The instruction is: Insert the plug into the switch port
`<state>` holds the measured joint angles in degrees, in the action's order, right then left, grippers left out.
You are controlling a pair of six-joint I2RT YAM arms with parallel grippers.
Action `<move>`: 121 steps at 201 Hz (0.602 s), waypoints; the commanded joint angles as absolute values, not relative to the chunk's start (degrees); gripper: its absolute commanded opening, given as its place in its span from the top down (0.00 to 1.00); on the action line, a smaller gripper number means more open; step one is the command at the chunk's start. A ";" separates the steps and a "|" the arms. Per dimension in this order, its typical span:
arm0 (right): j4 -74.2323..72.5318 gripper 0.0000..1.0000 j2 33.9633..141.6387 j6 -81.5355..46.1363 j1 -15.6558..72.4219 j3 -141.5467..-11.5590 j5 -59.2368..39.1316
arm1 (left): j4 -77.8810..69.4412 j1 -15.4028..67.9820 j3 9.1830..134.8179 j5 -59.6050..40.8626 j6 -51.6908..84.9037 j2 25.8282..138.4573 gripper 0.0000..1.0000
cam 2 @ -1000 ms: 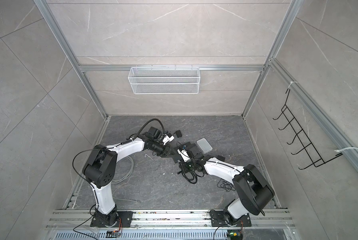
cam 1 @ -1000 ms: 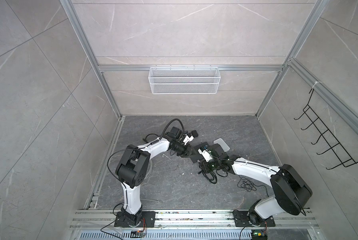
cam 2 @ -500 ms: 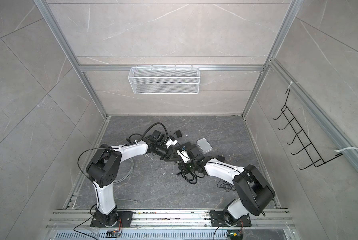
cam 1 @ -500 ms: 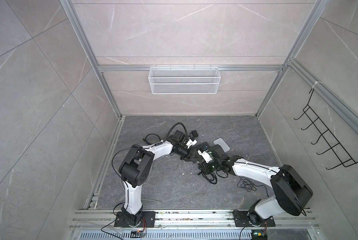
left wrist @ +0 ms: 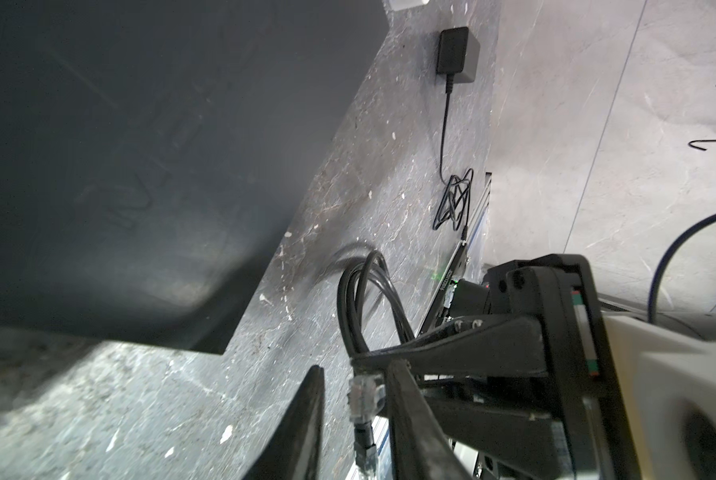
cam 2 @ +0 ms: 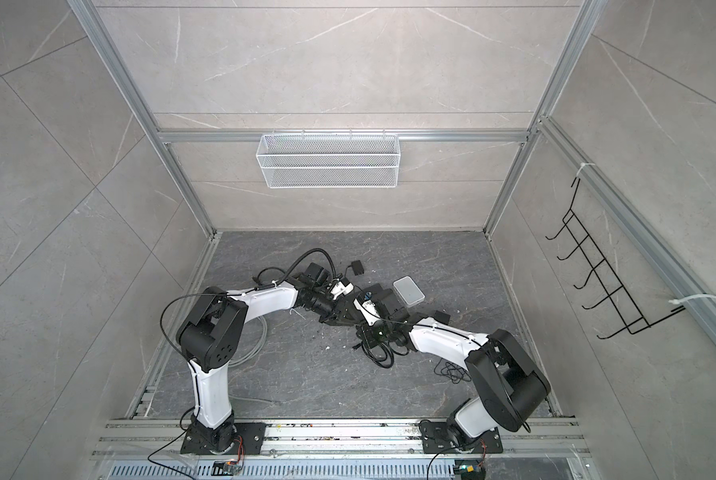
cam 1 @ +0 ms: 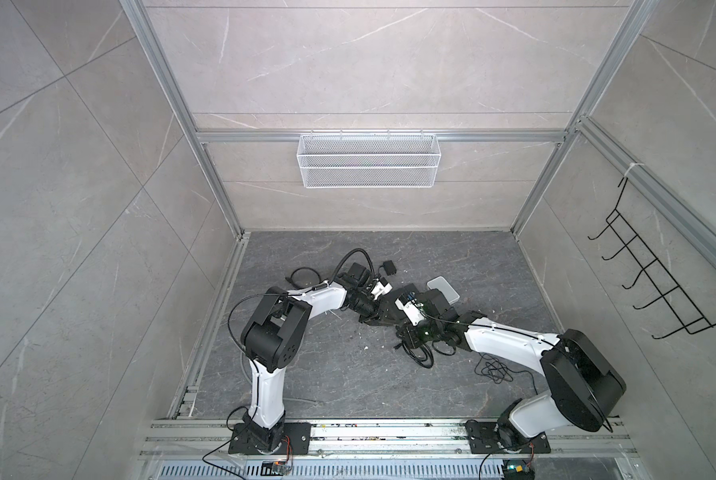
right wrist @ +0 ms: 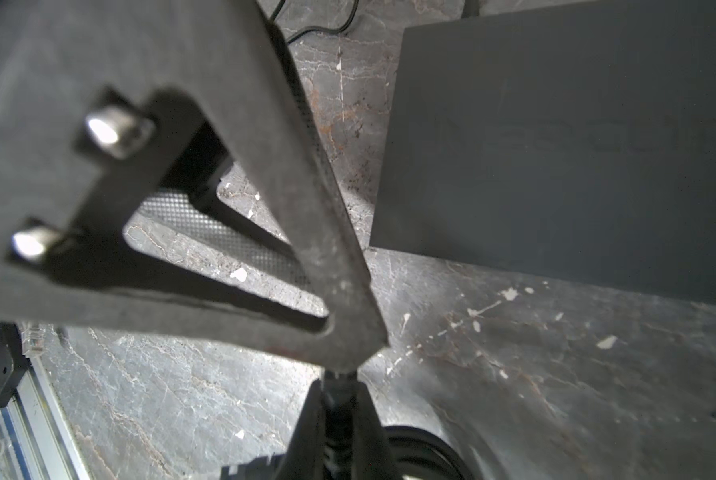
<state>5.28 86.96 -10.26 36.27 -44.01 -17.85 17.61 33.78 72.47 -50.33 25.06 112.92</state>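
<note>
One small clear plug (left wrist: 365, 397) is what matters here. It seems to be held just off the table (left wrist: 140, 415), beside the switch (left wrist: 140, 166), whose dark casing fills much of my left wrist view. I cannot see the port face.

I judge the plug light, rigid and slick, with a brittle latch tab. I would pinch its flat sides behind the nose, off the tab, leaving the front free to enter. Its black cable (left wrist: 358, 299) is coiled and springy, and will likely twist the plug if it is gripped loosely.

My left claw (left wrist: 355, 374) straddles the plug with jaws partly apart, a gap showing on one side. My right claw (right wrist: 339, 386) is clamped on the cable close behind the plug. A power adapter (left wrist: 458, 54) lies well apart on the table.
</note>
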 commanded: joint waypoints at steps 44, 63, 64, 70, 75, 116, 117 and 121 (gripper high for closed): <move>3.25 0.97 86.22 -10.38 35.69 -43.16 -18.11 | 13.18 34.19 71.09 -54.83 28.08 113.28 0.88; 2.38 0.96 85.68 -11.46 35.32 -42.26 -17.69 | 13.11 34.23 71.24 -55.02 28.21 113.21 0.95; 2.33 0.96 85.64 -11.53 35.28 -42.22 -17.59 | 13.15 34.21 71.21 -55.06 28.26 113.21 0.96; 2.09 0.95 85.39 -11.83 35.18 -41.89 -17.21 | 13.04 34.20 71.24 -55.10 28.38 113.22 0.98; 1.93 0.95 85.15 -12.07 35.06 -41.65 -16.94 | 12.66 34.19 71.20 -55.38 28.58 113.28 1.00; -1.65 0.76 80.27 -15.89 34.18 -37.49 -15.34 | 10.18 34.10 70.78 -55.85 31.62 114.11 1.00; -1.88 0.75 80.08 -16.03 34.14 -37.29 -15.27 | 10.14 34.15 70.81 -55.87 31.63 114.14 1.00; -2.97 0.71 79.16 -16.71 34.18 -36.21 -14.85 | 9.99 34.10 70.79 -55.90 31.93 114.29 1.00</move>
